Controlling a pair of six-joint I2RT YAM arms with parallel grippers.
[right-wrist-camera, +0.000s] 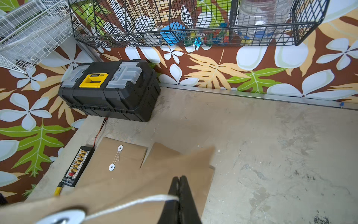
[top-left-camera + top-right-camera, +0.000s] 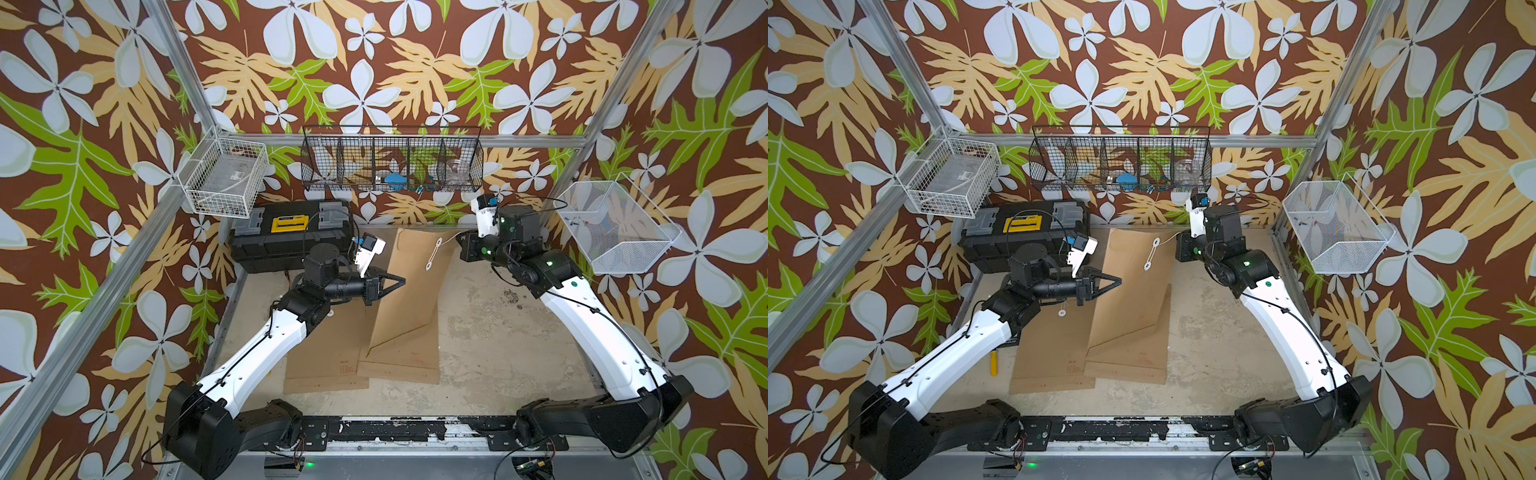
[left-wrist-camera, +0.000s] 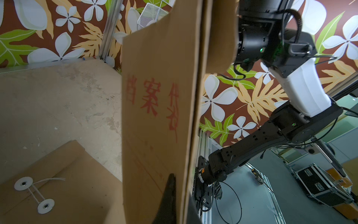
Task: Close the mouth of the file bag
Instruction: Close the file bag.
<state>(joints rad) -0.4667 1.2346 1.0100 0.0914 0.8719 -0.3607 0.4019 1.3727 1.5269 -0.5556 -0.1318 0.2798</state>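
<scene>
File bag [image 2: 409, 299] mid-table, between arms; top end lifted, bottom end also off table [image 2: 498, 332]. Left gripper [image 2: 401, 281] clamped on bag's side edge. Right gripper [image 1: 180, 179] pinched tight on white string [image 1: 133, 202], which runs from disc [image 2: 439, 241] near bag mouth. Second bag [image 2: 324, 353] flat alongside, partly overlapped.
</scene>
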